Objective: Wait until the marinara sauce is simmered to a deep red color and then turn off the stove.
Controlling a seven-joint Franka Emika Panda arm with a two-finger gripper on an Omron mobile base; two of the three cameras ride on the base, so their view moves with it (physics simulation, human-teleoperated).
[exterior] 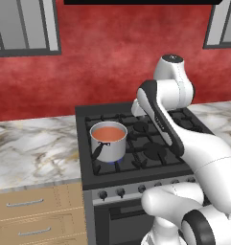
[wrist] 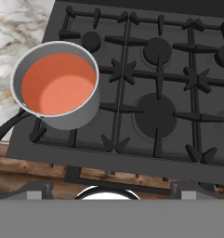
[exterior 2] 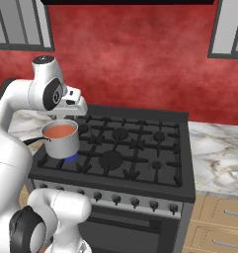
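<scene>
Hand view shows the tool wide open and empty, probably waiting while pale marinara sauce heats upper left on the stove.

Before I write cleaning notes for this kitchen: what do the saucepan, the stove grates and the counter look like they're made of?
Saucepan: looks like brushed steel, with a grey, softly shiny wall. Stove grates: probably cast iron, matte black and thick-barred. Counter: seems polished marble or an imitation, white with grey-brown veining.
</scene>
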